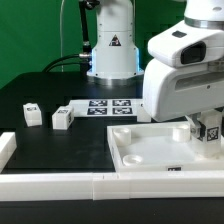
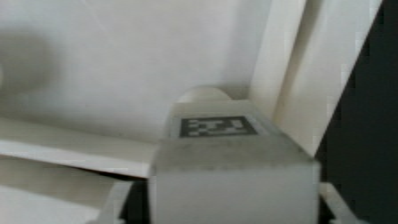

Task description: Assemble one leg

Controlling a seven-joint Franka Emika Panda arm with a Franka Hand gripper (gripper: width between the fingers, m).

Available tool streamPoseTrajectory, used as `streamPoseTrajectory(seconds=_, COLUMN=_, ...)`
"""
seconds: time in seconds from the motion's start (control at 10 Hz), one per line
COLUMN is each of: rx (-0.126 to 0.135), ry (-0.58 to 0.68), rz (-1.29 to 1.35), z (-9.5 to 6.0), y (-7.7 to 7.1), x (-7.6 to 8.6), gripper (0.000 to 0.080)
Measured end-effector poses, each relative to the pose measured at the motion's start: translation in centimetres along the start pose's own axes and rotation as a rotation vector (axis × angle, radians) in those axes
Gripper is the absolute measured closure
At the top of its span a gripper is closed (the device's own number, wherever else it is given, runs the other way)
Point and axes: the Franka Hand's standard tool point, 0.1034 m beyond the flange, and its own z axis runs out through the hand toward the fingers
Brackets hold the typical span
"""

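Note:
My gripper (image 1: 210,138) is shut on a white leg (image 1: 211,128) with a black-and-white marker, held over the right corner of the large white tray-like panel (image 1: 140,150). In the wrist view the leg (image 2: 217,150) fills the lower middle between my fingers (image 2: 125,200), its rounded tip near the panel's raised rim (image 2: 294,60) at an inner corner. Whether the tip touches the panel cannot be told. Two more legs (image 1: 32,113) (image 1: 62,118) lie on the black table at the exterior view's left.
The marker board (image 1: 105,106) lies behind the panel, in front of the arm's base (image 1: 112,50). A white rail (image 1: 60,185) runs along the table's front edge, with a short piece (image 1: 5,148) at the left.

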Motion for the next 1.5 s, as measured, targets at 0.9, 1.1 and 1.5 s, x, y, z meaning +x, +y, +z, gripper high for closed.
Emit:
streamPoseTrajectory(seconds=0.9, rx=-0.001, ry=0.016, rz=0.810, z=0.02, y=0.09, x=0.46, gripper=0.0508)
streamPoseTrajectory(seconds=1.1, rx=-0.005, ry=0.019, rz=1.076, z=0.04, y=0.16, x=0.45, gripper=0.0508)
streamPoseTrajectory(seconds=1.5, rx=-0.007, ry=0.021, rz=1.164, z=0.09, y=0.13, x=0.46, gripper=0.0409)
